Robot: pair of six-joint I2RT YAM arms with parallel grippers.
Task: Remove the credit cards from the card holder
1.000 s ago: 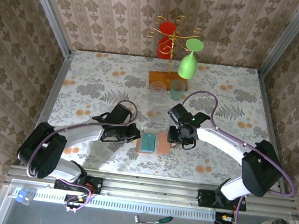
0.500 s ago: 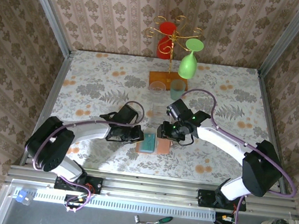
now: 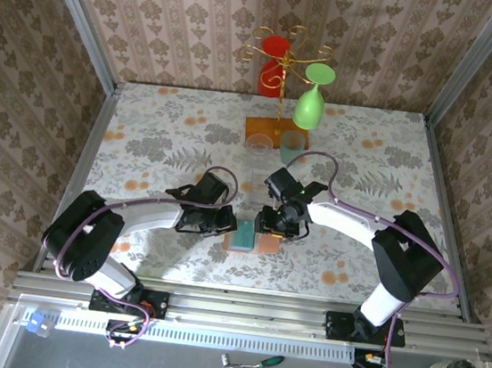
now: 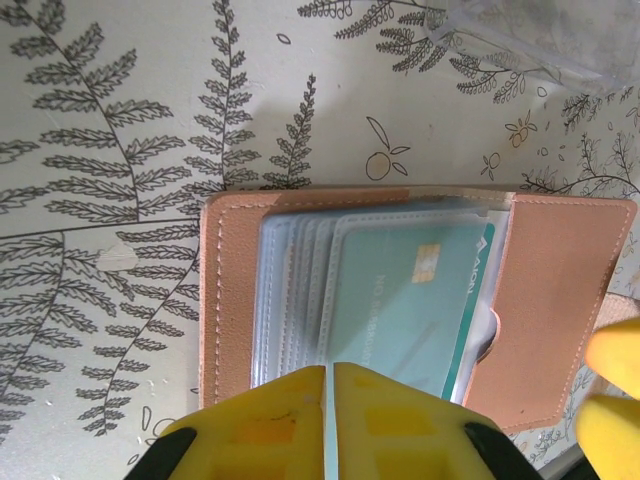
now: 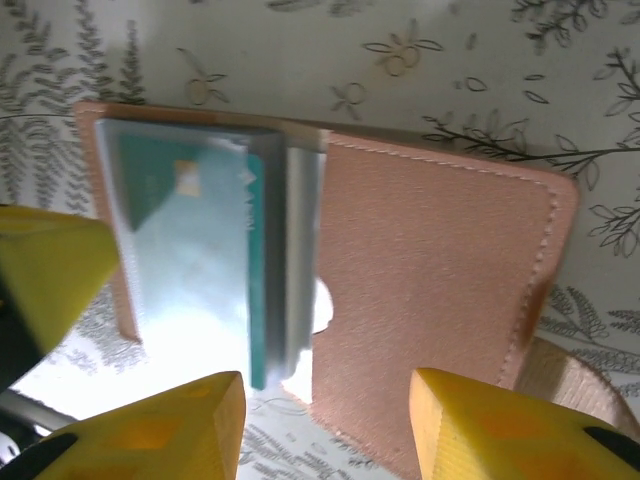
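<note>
Since 1 second ago the right arm has swung in from the wallet's far right side. The right end effector (image 3: 269,227) now hangs over the card holder (image 3: 255,237), jaws apart and empty. The left end effector (image 4: 328,400) is closed at the sleeves' near edge; whether it nips anything I cannot tell. The holder lies open on the worktop (image 3: 171,139). The credit cards (image 5: 190,230) lie ahead and left of the right jaws, long axis toward them. Count: 1 holder, 1 teal card face, further cards uncertain.
</note>
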